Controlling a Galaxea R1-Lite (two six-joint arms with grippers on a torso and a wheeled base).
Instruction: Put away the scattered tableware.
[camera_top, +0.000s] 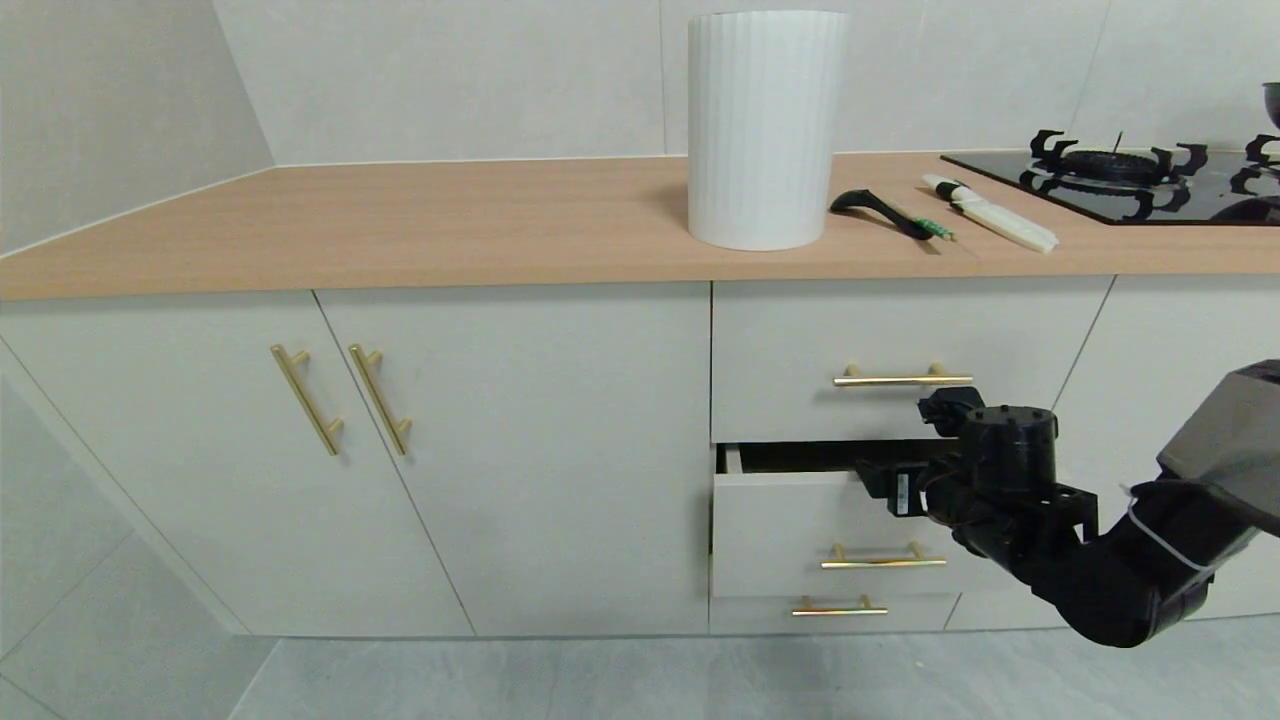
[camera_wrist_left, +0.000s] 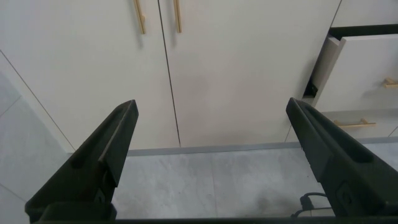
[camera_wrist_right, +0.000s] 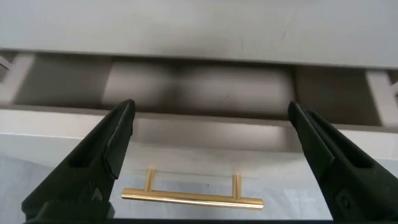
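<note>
1. Pulling the partly open drawer (camera_top: 780, 525) wider seems to be the step. The right gripper (camera_wrist_right: 208, 140), jaws spread and empty, sits at its top edge. Hook the front squarely and draw straight.
2. Left gripper (camera_wrist_left: 211, 143), spread and empty, faces the cupboard doors (camera_wrist_left: 249, 62).
3. Counts: one counter (camera_top: 400, 230), two doors, three drawers, one canister (camera_top: 762, 130), and two tableware pieces lying beside it on the counter: dark utensil (camera_top: 880, 212), pale utensil (camera_top: 990, 212).

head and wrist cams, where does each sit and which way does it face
Head: on the head, facing forward and down at counter and doors; right gripper at the open drawer.
Left wrist: low, facing doors and floor past the open left gripper.
Right wrist: facing into the drawer between its open fingers.
Shared: all show the drawer.
</note>
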